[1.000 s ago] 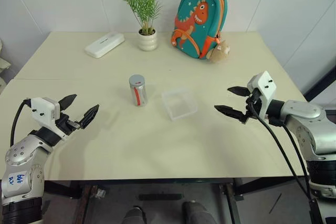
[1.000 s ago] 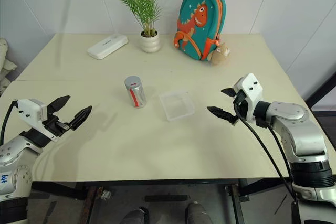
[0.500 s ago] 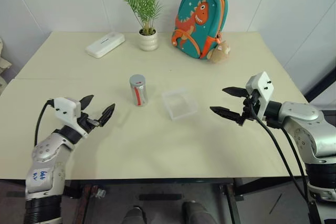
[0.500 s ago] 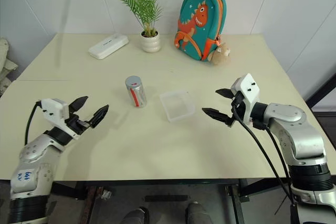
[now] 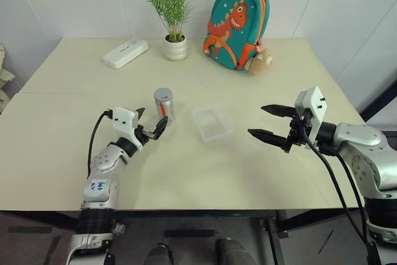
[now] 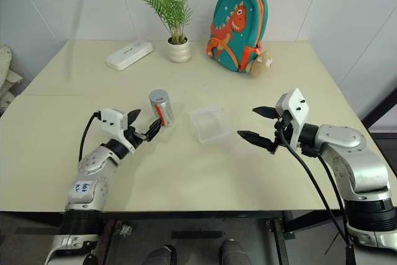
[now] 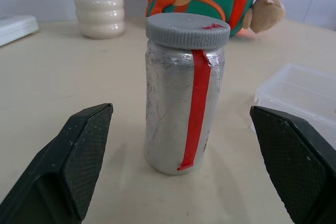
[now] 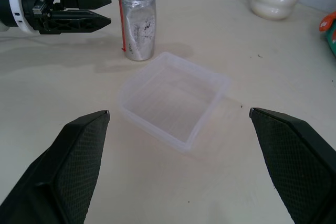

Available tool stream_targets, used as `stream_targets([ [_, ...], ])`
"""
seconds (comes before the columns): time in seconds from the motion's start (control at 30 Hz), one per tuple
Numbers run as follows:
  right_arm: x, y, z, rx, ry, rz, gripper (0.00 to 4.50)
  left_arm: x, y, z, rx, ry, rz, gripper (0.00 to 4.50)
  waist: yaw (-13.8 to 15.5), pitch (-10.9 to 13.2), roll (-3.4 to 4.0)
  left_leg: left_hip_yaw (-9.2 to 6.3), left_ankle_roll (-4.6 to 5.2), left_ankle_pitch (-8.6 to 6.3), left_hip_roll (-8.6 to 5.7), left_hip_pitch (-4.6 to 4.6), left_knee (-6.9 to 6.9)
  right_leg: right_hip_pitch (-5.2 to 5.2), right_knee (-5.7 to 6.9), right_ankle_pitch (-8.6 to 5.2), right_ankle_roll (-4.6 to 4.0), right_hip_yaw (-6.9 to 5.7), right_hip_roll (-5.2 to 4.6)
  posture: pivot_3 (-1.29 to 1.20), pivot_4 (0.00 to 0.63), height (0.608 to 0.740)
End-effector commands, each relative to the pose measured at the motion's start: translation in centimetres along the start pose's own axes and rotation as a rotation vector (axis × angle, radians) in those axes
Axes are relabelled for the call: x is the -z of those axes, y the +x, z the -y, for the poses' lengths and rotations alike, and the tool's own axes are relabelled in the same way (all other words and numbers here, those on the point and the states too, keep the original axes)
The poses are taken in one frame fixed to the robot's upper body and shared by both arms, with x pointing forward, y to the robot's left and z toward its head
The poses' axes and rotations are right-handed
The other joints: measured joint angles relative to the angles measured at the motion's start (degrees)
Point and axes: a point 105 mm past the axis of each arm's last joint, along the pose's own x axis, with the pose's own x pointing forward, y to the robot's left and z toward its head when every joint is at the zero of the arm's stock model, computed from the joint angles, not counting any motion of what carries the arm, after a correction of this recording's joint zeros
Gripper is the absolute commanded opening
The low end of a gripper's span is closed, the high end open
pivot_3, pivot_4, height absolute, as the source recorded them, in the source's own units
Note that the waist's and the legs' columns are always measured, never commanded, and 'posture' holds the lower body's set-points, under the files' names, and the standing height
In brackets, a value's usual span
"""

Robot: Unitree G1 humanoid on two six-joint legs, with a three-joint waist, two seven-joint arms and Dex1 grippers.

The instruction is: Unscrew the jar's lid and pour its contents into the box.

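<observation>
The jar [image 5: 164, 105] stands upright at the centre of the head frames, grey lid [image 7: 187, 30] screwed on, directly ahead of the left gripper [image 5: 148, 125], whose jaws are spread wide and empty, the fingertips just short of its side. At centre right the right gripper [image 5: 267, 122] is likewise wide open and empty, aimed at the clear box [image 5: 212, 122] beside the jar but apart from it

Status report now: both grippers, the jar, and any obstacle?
Left gripper open, lined up on jar, no contact. Right gripper open, beside box. Lid on, jar upright. Nothing between left gripper and jar.
</observation>
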Motion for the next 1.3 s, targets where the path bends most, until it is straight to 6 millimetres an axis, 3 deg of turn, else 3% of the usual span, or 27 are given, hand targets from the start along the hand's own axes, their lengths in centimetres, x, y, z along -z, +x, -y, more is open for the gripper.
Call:
stream_targets([
  [0.03,-1.5,-0.3,0.0,0.022,-0.062,0.039,4.50,-1.0,0.9,0.0,-0.003,0.029,0.041,4.46,0.04,0.00,0.00,0.00,0.00,0.00,0.00,0.00,0.00,0.00,0.00,0.00,0.00,0.00,0.00,0.00,0.150,0.740],
  [0.47,-1.1,-0.1,-0.2,0.045,-0.058,0.033,4.50,-1.1,4.2,-0.2,0.015,0.037,0.064,4.46,0.46,0.01,-0.01,0.00,0.00,0.00,-0.01,-0.02,0.04,0.00,-0.01,0.02,0.04,0.00,0.00,0.00,0.150,0.740],
  [0.87,-1.0,0.0,-0.2,0.058,-0.060,0.033,4.50,-1.3,5.5,0.5,0.041,0.014,0.086,4.46,1.24,0.01,-0.01,0.01,0.00,0.00,0.00,-0.03,0.03,-0.01,-0.05,0.03,0.05,0.00,0.01,0.00,0.150,0.740],
  [1.0,-1.0,0.1,-0.2,0.058,-0.057,0.039,4.50,-1.4,5.7,0.5,0.036,-0.004,0.098,3.61,1.33,0.01,-0.01,0.01,0.00,0.00,0.00,-0.04,0.03,-0.01,-0.05,0.03,0.05,0.00,0.01,0.00,0.150,0.740],
  [1.17,-1.0,0.2,-0.4,0.048,-0.050,0.044,4.50,-1.7,5.8,0.8,0.058,-0.004,0.112,2.00,1.32,0.01,-0.01,0.01,0.00,0.00,0.00,-0.03,0.03,-0.01,-0.05,0.03,0.05,0.00,0.01,0.00,0.150,0.740],
  [1.3,-1.1,0.2,-0.5,0.042,-0.047,0.046,4.50,-1.7,5.5,0.7,0.073,0.006,0.105,1.95,1.33,0.01,-0.01,0.01,0.00,0.00,-0.01,-0.04,0.03,-0.01,-0.05,0.03,0.05,0.00,0.01,0.00,0.150,0.740],
])
